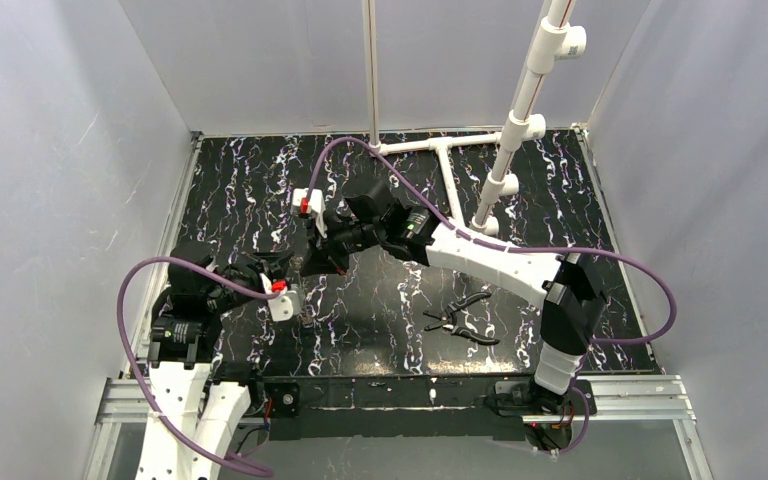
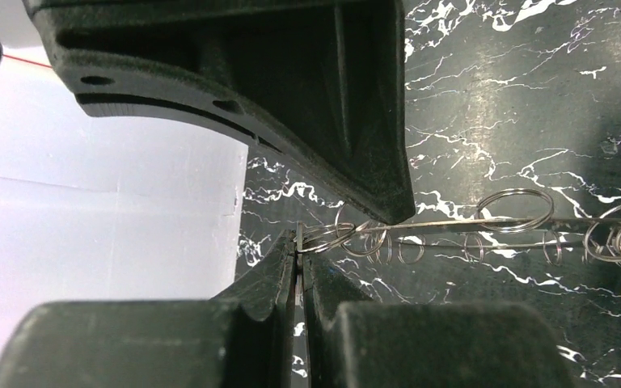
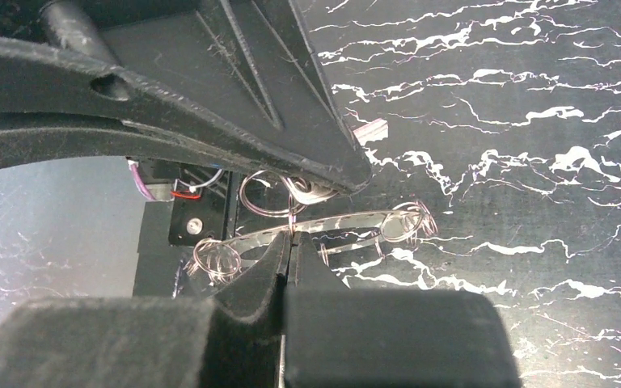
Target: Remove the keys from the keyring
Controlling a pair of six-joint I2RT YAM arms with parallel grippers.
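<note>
The keyring (image 2: 453,224) is a thin silvery band seen edge-on, with several small wire rings (image 2: 525,208) threaded on it, held above the black marbled table. My left gripper (image 2: 299,252) is shut on the keyring's near end. My right gripper (image 3: 291,238) is shut where a small upright ring (image 3: 265,194) meets the keyring band (image 3: 348,220). More small rings (image 3: 217,257) cluster at both ends of the band. In the top view the left gripper (image 1: 295,290) and the right gripper (image 1: 317,262) meet tip to tip; the keyring is too thin to make out there.
Black-handled pliers (image 1: 463,320) lie on the table to the right of the grippers. A white pipe stand (image 1: 520,130) rises at the back. Grey walls close the left, right and far sides.
</note>
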